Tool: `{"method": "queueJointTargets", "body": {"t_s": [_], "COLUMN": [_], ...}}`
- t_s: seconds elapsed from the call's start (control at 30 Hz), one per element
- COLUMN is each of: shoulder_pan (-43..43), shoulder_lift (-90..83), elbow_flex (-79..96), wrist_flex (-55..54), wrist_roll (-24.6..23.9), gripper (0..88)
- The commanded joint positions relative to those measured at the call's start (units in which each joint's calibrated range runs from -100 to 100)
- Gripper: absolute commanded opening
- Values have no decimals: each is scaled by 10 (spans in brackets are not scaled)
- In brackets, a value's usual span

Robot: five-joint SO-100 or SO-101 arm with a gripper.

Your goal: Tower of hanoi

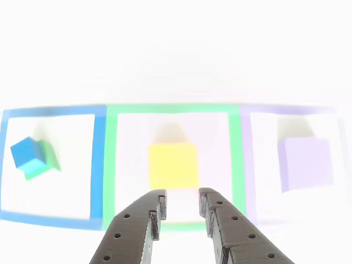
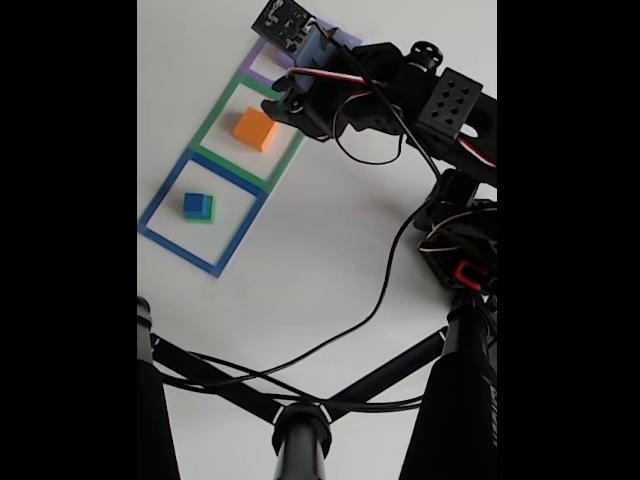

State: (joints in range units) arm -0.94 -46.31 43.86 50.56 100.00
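Other view: my gripper (image 1: 181,212) hangs with jaws spread and nothing between them, aimed at the yellow block (image 1: 172,165) lying alone in the green square (image 1: 112,165). The blue cube (image 1: 25,152) sits on the green block (image 1: 48,162) in the blue square (image 1: 99,159); the purple block (image 1: 306,163) rests in the purple square (image 1: 246,165). In the fixed view the yellow block (image 2: 255,129) looks orange. These look like light, stiff blocks with smooth faces, so I judge two opposite flat sides, squarely pinched, give the surest hold.
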Motion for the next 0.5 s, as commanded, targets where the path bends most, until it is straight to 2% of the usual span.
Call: {"method": "queueJointTargets", "body": {"t_s": [0.0,0.23,0.47], "shoulder_pan": [-22,-61,-96], "shoulder_lift": [-26,-12,11], "elbow_flex": [-160,-357,-467], "wrist_flex": [183,391,483], "wrist_roll": [0,0,0], "gripper": [1,1,1]}}
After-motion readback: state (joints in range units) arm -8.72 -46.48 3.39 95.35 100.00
